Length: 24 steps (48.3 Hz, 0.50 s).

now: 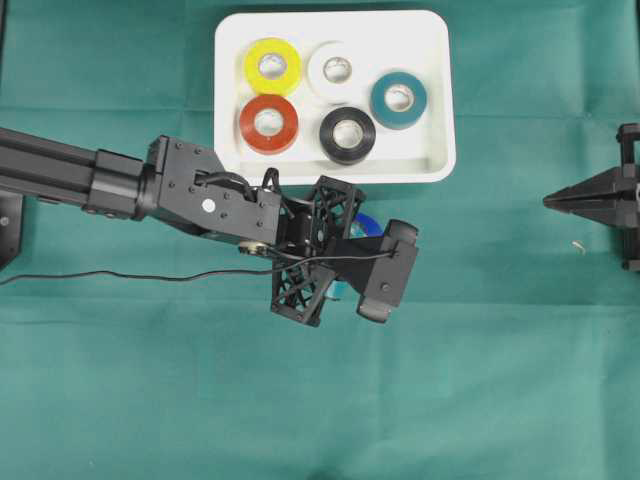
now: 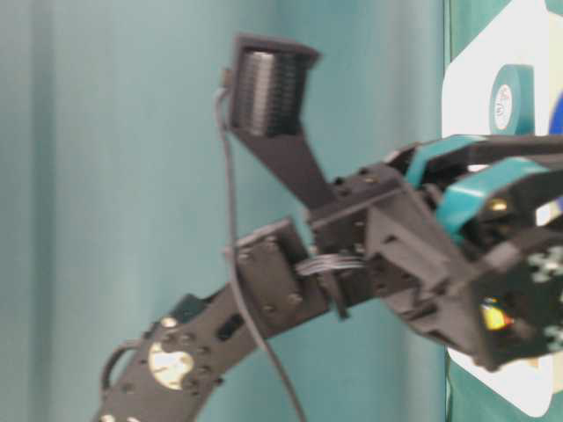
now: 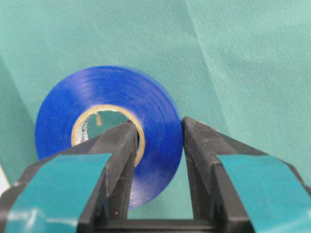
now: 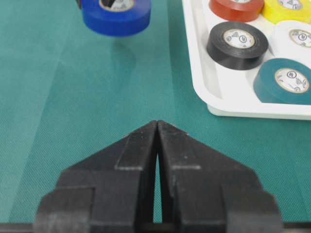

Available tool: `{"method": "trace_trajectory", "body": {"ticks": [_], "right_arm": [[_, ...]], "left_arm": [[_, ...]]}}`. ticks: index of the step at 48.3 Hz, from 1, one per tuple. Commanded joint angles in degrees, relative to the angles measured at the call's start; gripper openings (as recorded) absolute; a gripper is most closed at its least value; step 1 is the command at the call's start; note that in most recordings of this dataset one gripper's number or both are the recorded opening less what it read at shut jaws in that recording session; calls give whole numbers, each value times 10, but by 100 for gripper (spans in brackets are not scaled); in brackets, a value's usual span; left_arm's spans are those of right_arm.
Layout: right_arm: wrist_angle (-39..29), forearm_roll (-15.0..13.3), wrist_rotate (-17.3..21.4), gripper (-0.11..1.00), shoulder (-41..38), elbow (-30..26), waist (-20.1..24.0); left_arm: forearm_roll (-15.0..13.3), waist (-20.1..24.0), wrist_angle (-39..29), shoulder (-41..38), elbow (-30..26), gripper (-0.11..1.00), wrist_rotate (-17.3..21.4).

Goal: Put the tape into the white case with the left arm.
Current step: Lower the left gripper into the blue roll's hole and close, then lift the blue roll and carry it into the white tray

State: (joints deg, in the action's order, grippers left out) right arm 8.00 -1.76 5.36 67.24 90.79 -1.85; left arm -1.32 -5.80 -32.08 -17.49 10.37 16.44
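Observation:
A blue tape roll is pinched through its wall by my left gripper, which is shut on it, one finger inside the cardboard core and the other against the outer face. In the right wrist view the blue tape hangs just above the cloth, with a shadow under it. From overhead, only a sliver of blue tape shows under the left wrist, just below the front rim of the white case. My right gripper is shut and empty, resting at the right edge.
The white case holds several rolls: yellow, white, teal, red and black. Its right part shows bare floor. A black cable trails left across the green cloth.

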Motion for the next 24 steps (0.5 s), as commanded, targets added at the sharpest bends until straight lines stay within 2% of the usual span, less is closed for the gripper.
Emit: {"method": "trace_trajectory", "body": {"ticks": [1,9,24], "right_arm": [[5,-1,1,-9,-4,-6,-1],[4,-1,1,-9,-4,-6,0],[4,-1,1,-9,-4,-6,0]], "left_arm": [[3,0,-6,32,-21,26,2],[4,12,-8,32,-26,26,6],[4,70,-2,21,-39,26,58]]}}
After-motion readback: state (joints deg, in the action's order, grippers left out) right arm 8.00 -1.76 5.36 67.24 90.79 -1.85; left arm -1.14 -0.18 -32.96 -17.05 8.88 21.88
